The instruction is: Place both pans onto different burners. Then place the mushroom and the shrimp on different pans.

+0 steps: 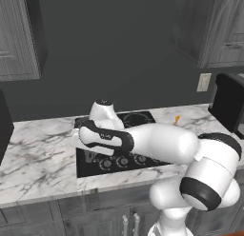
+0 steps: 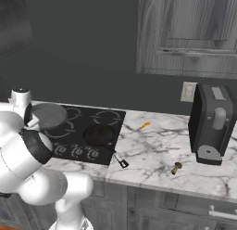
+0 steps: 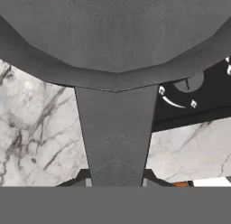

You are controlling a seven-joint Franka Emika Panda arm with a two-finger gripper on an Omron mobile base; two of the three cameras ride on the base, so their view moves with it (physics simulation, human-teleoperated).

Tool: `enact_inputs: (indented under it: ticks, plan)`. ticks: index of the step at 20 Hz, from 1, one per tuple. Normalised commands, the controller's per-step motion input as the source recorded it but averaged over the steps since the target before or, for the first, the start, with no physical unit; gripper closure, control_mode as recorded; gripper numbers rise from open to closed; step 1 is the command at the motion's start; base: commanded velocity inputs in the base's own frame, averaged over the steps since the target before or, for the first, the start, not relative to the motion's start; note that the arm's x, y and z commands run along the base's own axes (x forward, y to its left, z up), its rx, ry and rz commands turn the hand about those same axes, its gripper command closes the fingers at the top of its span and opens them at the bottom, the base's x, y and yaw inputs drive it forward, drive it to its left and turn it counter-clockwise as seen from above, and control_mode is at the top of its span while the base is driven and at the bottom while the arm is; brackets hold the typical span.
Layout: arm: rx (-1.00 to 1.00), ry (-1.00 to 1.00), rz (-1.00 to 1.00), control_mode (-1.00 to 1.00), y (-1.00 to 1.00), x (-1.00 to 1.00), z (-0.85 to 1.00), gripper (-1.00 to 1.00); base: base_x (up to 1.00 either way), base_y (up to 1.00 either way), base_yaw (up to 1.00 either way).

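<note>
Hand view showed my gripper [image 3: 116,182] clamped on the grey skillet's [image 3: 117,33] handle. It overhung the cooktop's [image 2: 78,131] left edge; I saw the shrimp and the mushroom on the marble counter [image 2: 152,150] right of the black pan [image 2: 98,135]

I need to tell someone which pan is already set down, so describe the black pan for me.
Find the black cooktop in the marble counter. The black pan sits on its front right burner, its thin handle pointing toward the counter edge; the other pan, the grey skillet, is wider and paler.

Base views flank cooktop [image 2: 88,131], hand view close above skillet [image 3: 117,33]
</note>
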Motion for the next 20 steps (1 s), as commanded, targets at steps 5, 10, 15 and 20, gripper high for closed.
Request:
enact_inputs:
  ticks: [5,10,15,20]
  plan:
    - [0.00,0.11,-0.13,-1.00,-0.02,0.00,0.07,1.00,0.00,0.00,0.00]
    - [0.00,0.11,-0.05,-1.00,-0.01,0.15,0.01,1.00,0.00,0.00,0.00]
    - [0.00,0.10,-0.04,-1.00,0.00,0.27,0.00,1.00,0.00,0.00,0.00]
    - [0.00,0.10,-0.02,-1.00,0.00,0.36,0.00,1.00,0.00,0.00,0.00]
